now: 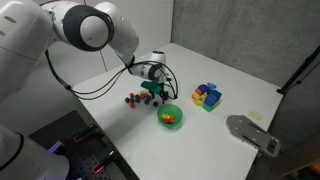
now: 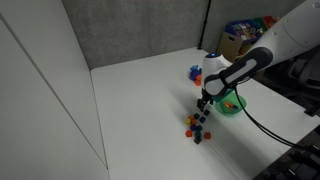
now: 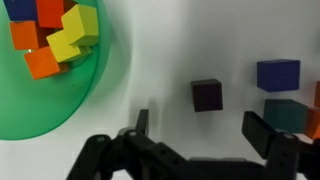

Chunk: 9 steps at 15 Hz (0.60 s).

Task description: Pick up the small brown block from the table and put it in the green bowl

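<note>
the small brown block [image 3: 207, 95] sits on the white table [image 3: 160, 60], just past my gripper [image 3: 202, 128]. my fingers [image 3: 262, 130] are wide apart and hold nothing. the block looks tiny, light and hard, so i would pinch its two flat sides. a blue block [image 3: 278, 73] and a dark teal block [image 3: 287, 113] sit close beside it and could get bumped. the green bowl [image 3: 50, 108] is near, with orange blocks [image 3: 42, 62] and yellow blocks [image 3: 75, 32] inside.

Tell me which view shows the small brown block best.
The wrist view: the small brown block sits large and clear ahead of the open gripper. Both exterior views show only a tiny cluster of blocks; it can only just be singled out.
</note>
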Motion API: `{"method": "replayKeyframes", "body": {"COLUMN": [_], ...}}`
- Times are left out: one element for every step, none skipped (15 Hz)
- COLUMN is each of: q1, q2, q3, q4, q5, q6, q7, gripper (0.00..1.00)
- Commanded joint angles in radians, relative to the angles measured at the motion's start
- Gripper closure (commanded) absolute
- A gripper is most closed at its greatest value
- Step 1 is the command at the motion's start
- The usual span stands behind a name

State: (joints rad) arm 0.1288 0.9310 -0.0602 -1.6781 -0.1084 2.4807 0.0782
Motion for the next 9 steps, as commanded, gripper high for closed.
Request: {"method": "replayKeyframes", "body": {"q1": [-0.003, -0.002, 0.0, 0.001, 0.003, 0.005, 0.005, 0.006, 0.008], "q2": [-0.027, -0.023, -0.019, -0.017, -0.016, -0.015, -0.014, -0.013, -0.012], "q3": [0.004, 0.002, 0.001, 0.0, -0.002, -0.003, -0.002, -0.002, -0.001], "q4": [-0.031, -0.03, -0.029, -0.029, -0.029, -0.029, -0.028, -0.028, -0.03], "q5": [-0.003, -0.005, -0.007, -0.007, -0.01, -0.012, -0.012, -0.013, -0.013], "q6": [-0.036, -0.031, -0.025, -0.02, -0.016, -0.015, -0.014, -0.014, -0.015], "q7": [0.005, 0.009, 0.01, 0.011, 0.011, 0.012, 0.012, 0.012, 0.01], "gripper": [0.0, 0.0, 0.0, 0.25, 0.26, 0.34, 0.44, 0.51, 0.6]}}
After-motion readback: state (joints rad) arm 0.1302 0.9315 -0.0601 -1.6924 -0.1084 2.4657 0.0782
